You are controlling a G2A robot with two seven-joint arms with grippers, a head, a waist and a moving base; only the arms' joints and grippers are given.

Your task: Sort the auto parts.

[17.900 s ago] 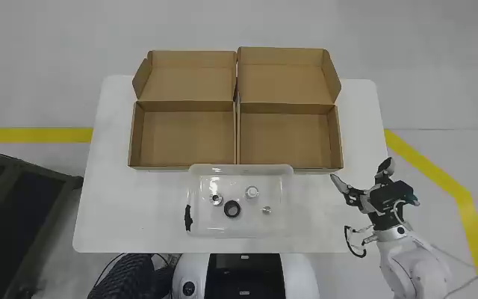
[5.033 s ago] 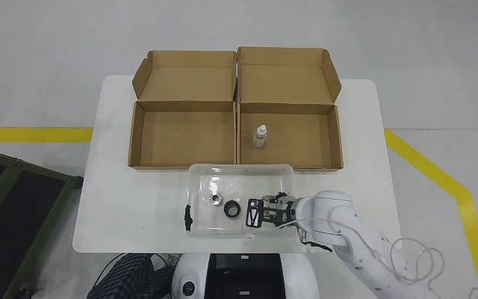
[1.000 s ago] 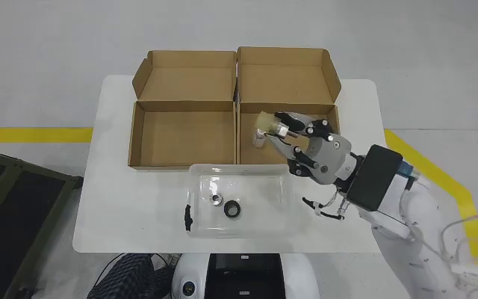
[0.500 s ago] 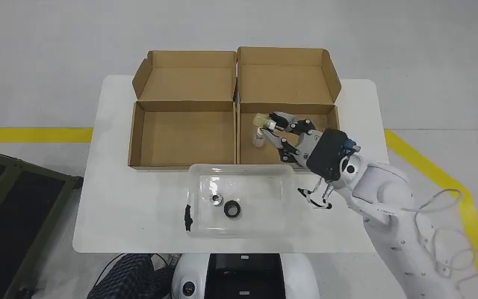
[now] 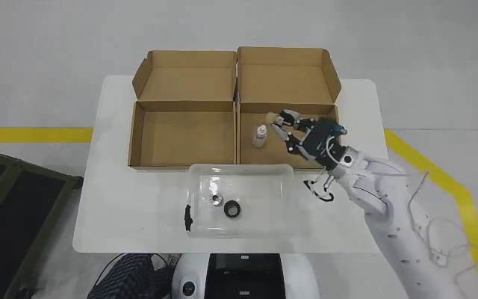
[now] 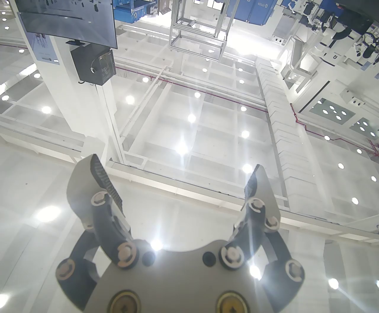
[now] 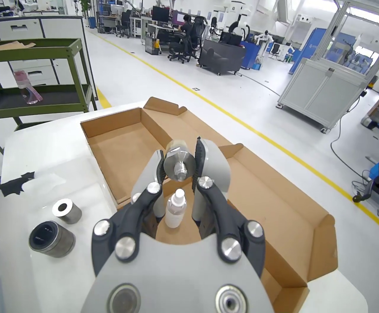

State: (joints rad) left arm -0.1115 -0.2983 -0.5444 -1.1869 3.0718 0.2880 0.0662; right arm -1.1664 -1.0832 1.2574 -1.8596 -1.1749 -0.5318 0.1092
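We count, on one tabletop (image 5: 112, 187):
- Boxes, two: left box (image 5: 183, 138), right box (image 5: 270, 157).
- Tray (image 5: 276, 198), one.
- Bottle (image 5: 259, 137), one.
- Metal parts, three: one bushing (image 5: 215, 199), one bearing (image 5: 233, 211), one stud (image 7: 179, 163).
- Tape scrap (image 5: 187, 217), one.
- Claws, two: left claw (image 6: 175, 165), right claw (image 7: 179, 154).

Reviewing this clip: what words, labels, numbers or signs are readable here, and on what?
Nothing here is legible enough to quote.
Faint marks on the bearing rim: too small to read.
White print on the blue panels: blurred.
Text on the pillar sign: blurred.
No print on the cardboard boxes, bottle or metal part.
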